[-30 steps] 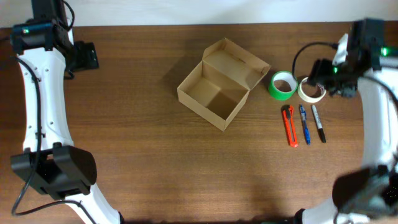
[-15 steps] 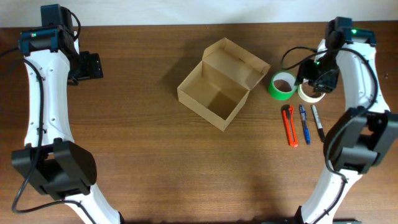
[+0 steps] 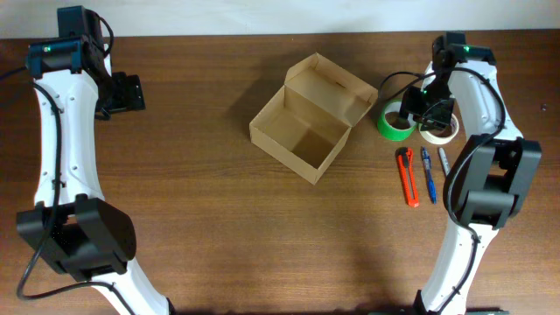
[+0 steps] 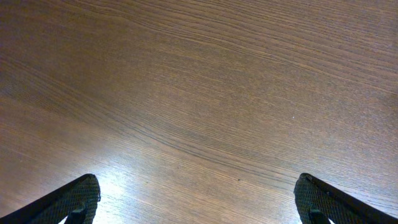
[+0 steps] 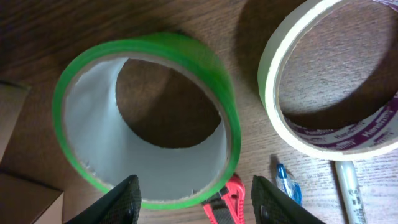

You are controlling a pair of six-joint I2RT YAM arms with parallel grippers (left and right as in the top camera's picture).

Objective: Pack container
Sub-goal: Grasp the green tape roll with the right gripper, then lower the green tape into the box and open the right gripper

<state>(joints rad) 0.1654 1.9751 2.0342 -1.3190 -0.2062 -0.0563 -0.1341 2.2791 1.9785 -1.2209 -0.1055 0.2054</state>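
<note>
The container (image 3: 306,118), a tan cardboard box, stands open in the middle of the table with its flap lid up at the back right. Nothing lies inside it. A green tape roll (image 3: 395,120) lies flat just right of it, and a cream tape roll (image 3: 442,131) lies beyond that. My right gripper (image 3: 423,112) hangs over the gap between the two rolls. In the right wrist view its jaws (image 5: 194,182) stand open astride the near wall of the green roll (image 5: 214,74), one finger over the core, the other outside. My left gripper (image 3: 122,92) is wide open over bare wood at the far left (image 4: 196,180).
A red utility knife (image 3: 407,177), a blue pen (image 3: 428,175) and a black marker (image 3: 447,175) lie side by side below the rolls. The knife's tip (image 5: 227,193) shows between my right fingers, the cream roll (image 5: 268,87) to their right. The table's far edge runs close behind both arms.
My right arm has swung left from over the cream roll toward the green roll, and its jaws have narrowed somewhat. The left arm shifted slightly early on, then held still.
</note>
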